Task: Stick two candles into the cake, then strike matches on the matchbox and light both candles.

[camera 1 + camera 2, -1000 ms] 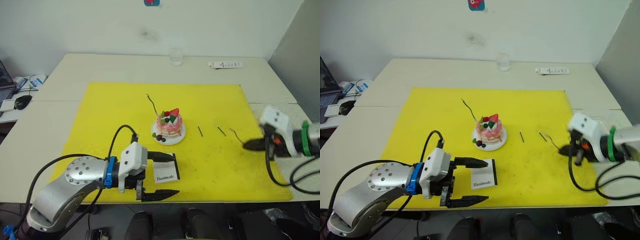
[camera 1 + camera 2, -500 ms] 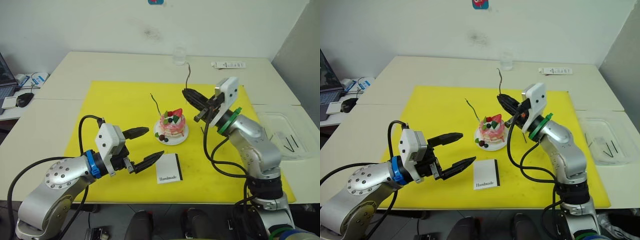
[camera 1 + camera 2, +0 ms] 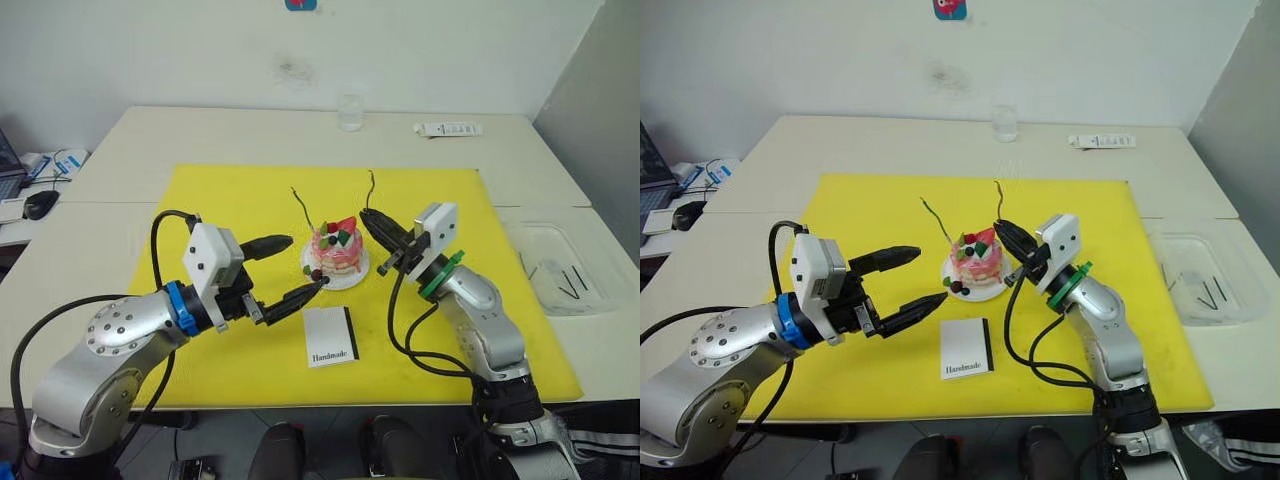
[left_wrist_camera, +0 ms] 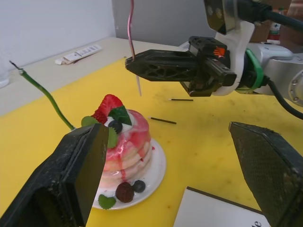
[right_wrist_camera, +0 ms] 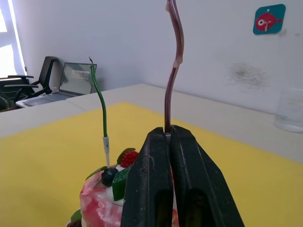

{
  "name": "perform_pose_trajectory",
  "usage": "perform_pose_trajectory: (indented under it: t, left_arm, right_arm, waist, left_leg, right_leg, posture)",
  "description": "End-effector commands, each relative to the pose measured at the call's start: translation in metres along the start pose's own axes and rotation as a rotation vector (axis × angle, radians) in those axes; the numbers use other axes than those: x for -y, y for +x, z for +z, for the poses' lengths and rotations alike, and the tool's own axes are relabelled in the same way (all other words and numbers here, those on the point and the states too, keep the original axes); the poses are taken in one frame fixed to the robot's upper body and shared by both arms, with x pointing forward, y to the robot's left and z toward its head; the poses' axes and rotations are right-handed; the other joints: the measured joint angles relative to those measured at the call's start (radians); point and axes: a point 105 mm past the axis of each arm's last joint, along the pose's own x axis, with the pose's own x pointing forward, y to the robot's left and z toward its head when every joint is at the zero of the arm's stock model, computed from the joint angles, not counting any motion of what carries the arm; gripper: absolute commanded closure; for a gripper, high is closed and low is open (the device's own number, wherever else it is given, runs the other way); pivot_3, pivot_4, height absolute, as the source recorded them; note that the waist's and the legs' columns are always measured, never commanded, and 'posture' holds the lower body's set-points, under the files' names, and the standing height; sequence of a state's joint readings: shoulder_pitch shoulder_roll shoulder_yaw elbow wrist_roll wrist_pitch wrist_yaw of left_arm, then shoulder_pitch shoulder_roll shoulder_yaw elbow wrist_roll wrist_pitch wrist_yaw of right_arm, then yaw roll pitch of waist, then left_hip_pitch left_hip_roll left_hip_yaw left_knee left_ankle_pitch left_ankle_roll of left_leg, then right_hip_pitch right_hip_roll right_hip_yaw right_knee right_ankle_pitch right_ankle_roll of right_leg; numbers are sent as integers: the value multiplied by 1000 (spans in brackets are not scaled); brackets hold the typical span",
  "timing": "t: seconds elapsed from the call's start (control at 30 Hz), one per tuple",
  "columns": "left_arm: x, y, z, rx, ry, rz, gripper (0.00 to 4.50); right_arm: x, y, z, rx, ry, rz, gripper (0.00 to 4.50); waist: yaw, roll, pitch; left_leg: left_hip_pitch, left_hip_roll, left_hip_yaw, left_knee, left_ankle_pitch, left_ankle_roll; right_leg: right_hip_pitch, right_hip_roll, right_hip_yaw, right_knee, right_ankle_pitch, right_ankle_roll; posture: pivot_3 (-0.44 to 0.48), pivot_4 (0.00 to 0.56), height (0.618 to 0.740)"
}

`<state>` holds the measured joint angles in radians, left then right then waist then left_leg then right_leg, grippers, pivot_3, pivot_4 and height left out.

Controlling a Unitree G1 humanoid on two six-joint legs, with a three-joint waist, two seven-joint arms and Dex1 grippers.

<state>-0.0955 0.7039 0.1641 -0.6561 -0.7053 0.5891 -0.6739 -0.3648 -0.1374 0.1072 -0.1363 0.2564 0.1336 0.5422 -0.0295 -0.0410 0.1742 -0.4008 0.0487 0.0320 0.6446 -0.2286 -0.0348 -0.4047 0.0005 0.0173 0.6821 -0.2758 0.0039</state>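
Pinching the pink candle (image 5: 173,61) upright, right gripper (image 3: 372,222) hovers beside cake (image 3: 337,250) — left gripper (image 3: 291,268) spread wide, steadying nothing.

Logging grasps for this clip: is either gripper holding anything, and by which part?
The right gripper pinches the brownish-pink candle upright near its lower end, beside the cake. The left gripper is open, holding nothing.

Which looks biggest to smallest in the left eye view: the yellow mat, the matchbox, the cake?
1. yellow mat
2. matchbox, somewhat nearer the camera
3. cake, close to the matchbox in size, so that order is unsure.
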Motion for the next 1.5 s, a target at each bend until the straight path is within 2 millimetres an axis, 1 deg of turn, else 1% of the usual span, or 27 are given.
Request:
perform_pose_trajectory:
  t: [0.03, 0.13, 0.23, 0.47, 0.83, 1.2, 1.5]
  left_arm:
    - [1, -1, 8, 13, 26, -17, 0]
    - [2, -2, 6, 2, 37, -23, 0]
    - [2, -2, 6, 2, 41, -22, 0]
    - [3, -1, 7, -2, 50, -33, 0]
    - [4, 2, 9, -1, 54, -48, 0]
    - [6, 4, 11, 3, 54, -58, 0]
    - [7, 6, 9, 6, 49, -61, 0]
  right_arm:
    - [-5, 7, 8, 55, -13, 12, 4446]
    - [-5, 10, 4, 56, -12, 10, 4446]
    - [-1, 11, 0, 54, -14, -14, 4446]
    - [1, 9, -10, 29, -19, -20, 4446]
    - [2, 6, -13, 28, -36, -32, 4446]
    - [-1, -1, -29, -10, -20, -48, 4446]
    - [-1, -7, -48, -45, 38, -105, 4446]
  waist:
    - [0, 0, 0]
    - [0, 0, 0]
    - [0, 0, 0]
    - [1, 0, 0]
    - [1, 0, 0]
    - [1, 0, 0]
    - [0, 0, 0]
  left_leg:
    - [0, 0, 0, 0, 0, 0]
    - [0, 0, 1, 0, 0, 0]
    - [0, 0, 1, 0, 0, 0]
    - [0, 0, 0, 0, 0, 0]
    - [0, 0, 0, 0, 0, 0]
    - [0, 0, 0, 0, 0, 0]
    - [0, 0, 0, 0, 0, 0]
  right_leg:
    - [0, 0, 0, 0, 0, 0]
    - [0, -1, 1, 0, 0, 0]
    - [0, -1, 1, 0, 0, 0]
    - [0, -2, 0, 0, 0, 0]
    - [0, -2, 0, 0, 0, 0]
    - [0, -2, 0, 0, 0, 0]
    - [0, -2, 0, 0, 0, 0]
  posture:
    - [0, 150, 740]
    - [0, 150, 740]
    - [0, 150, 740]
    - [0, 150, 740]
    - [0, 150, 740]
    - [0, 150, 740]
    - [0, 150, 740]
